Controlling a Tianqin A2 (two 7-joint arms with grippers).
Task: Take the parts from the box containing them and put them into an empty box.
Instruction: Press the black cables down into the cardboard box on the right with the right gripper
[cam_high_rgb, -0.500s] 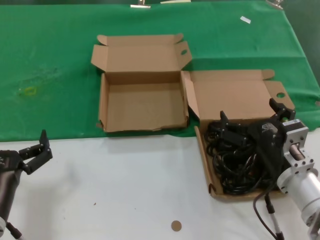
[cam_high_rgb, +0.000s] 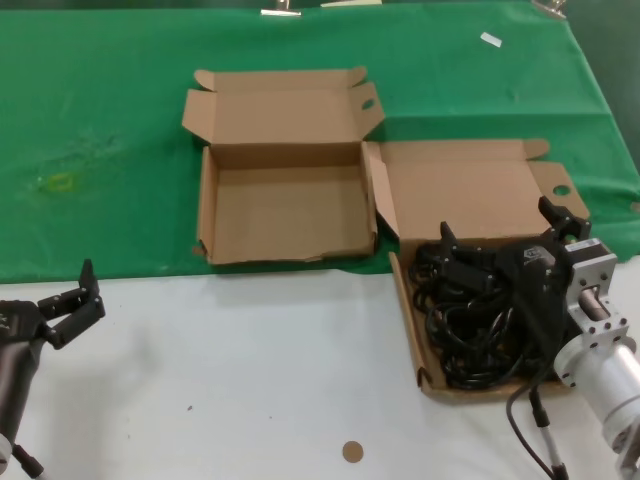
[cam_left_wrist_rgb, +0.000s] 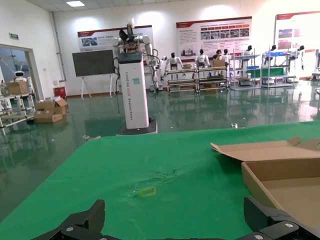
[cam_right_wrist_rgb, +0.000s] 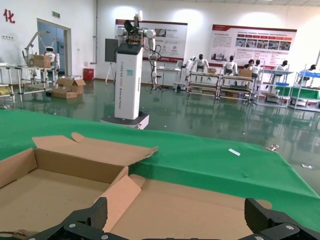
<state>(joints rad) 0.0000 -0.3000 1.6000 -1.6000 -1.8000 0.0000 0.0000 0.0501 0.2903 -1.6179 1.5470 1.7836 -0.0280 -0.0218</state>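
Two boxes sit side by side, lids hinged open and laid back toward the far edge of the table, so both trays are reachable from above. Empty box (cam_high_rgb: 285, 212) lies wholly on the green cloth (cam_high_rgb: 100, 130), ragged front rim near the cloth's front edge, nothing inside it. Box containing them (cam_high_rgb: 470, 190) sits nearer the table's right edge, straddling the cloth edge, front part on the white table (cam_high_rgb: 230, 370). Its tray is packed with the parts (cam_high_rgb: 470, 330), black coiled cords tangled together, loops overlapping.

Right gripper (cam_high_rgb: 505, 235) is over the full box, fingers spread wide, one tip above the cord pile, the other near the lid flap. Nothing between them. Looks like a resting stance: open and still, pointing forward over the cords rather than down at them. Right wrist view shows only the lid and the other box beyond, cords below its field, so contact with the pile can't be confirmed.

Left gripper (cam_high_rgb: 70, 300) waits near the table's left edge on the white part, fingers apart, holding nothing, well clear of both boxes.

Judgement: transfer not started, all cords still in the source box. Risk: tangled coils may drag neighbours out together.

Small brown disc (cam_high_rgb: 351, 451) lies near the front edge, unrelated.
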